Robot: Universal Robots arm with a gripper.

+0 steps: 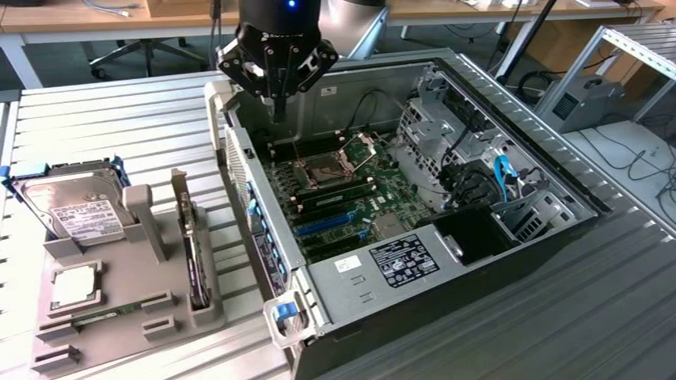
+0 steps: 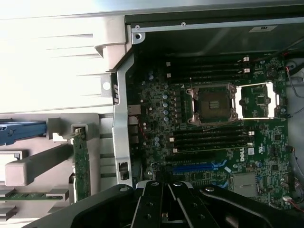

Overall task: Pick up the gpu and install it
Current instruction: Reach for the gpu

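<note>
Green gpu (image 1: 191, 245) stands in its grey rack (image 1: 119, 336), well apart from the closed, empty gripper (image 1: 277, 107)

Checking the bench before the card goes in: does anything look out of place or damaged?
Nothing looks spilled or broken. The gpu stands on edge in its grey holder. One thing stands out: the metal cover of the CPU socket is flipped open, and the socket looks empty.

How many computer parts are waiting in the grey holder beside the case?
4: the hard drive at the back, the gpu standing on edge nearest the case, the square silver chip and the memory stick nearer the camera. None seems hidden.
</note>
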